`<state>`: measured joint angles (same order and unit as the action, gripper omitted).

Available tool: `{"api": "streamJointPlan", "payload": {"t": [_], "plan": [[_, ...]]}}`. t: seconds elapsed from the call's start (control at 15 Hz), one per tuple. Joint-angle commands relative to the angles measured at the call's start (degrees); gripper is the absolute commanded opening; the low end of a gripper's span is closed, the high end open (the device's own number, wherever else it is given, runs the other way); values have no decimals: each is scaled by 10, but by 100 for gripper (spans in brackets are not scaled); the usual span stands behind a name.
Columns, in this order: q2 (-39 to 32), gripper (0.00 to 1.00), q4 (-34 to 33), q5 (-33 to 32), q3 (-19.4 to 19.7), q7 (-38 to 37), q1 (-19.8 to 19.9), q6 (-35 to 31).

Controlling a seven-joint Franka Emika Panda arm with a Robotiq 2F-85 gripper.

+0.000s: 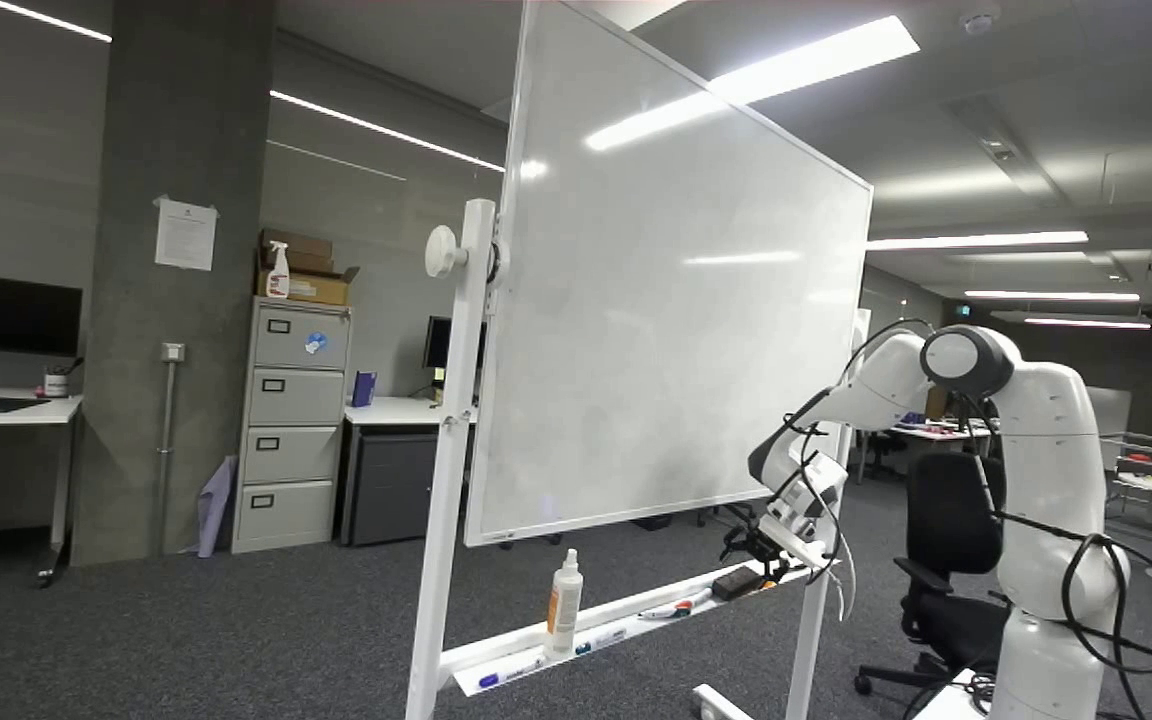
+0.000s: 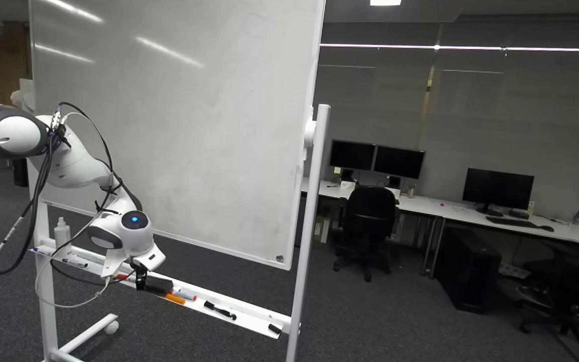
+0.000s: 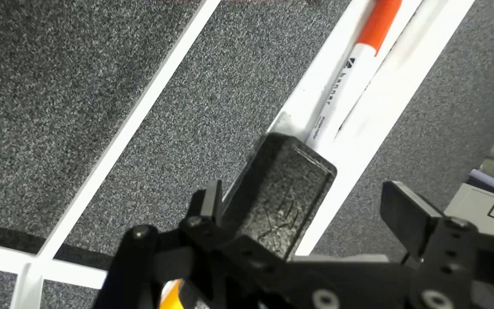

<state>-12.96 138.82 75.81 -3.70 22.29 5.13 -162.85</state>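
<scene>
At the tray (image 2: 252,320), below the lower edge of the whiteboard (image 1: 676,340), is the gripper (image 3: 302,193). In the wrist view the eraser (image 3: 283,193), lying on the tray, shows between its fingers (image 3: 405,216), nearer the one on that view's left. Left of the gripper in both exterior views a bottle (image 1: 564,610) stands on the tray, a marker (image 3: 356,68) lying between bottle and eraser. Right of the gripper in an exterior view lie a pen (image 2: 174,298), just past the eraser, and farther along a second pen (image 2: 220,310). Well behind, farther right, stands a chair (image 2: 370,216).
</scene>
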Motion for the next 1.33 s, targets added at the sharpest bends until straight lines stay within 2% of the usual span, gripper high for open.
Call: {"api": "streamJointPlan", "payload": {"t": [0.0, 0.2, 0.53, 0.73, 0.93, 1.07, 1.2, 1.27], "plan": [[58, 100, 60, -15, -3, 9, -8, -16], [83, 100, 103, -97, 5, -31, -15, -19], [93, 100, 182, -361, 43, -136, -35, -47], [83, 100, 210, -514, 134, -168, -96, -51], [72, 100, 204, -667, 242, -190, -166, -27], [95, 100, 193, -768, 286, -206, -183, 6], [125, 100, 188, -860, 310, -245, -187, 34], [145, 100, 185, -908, 257, -271, -122, 50]]}}
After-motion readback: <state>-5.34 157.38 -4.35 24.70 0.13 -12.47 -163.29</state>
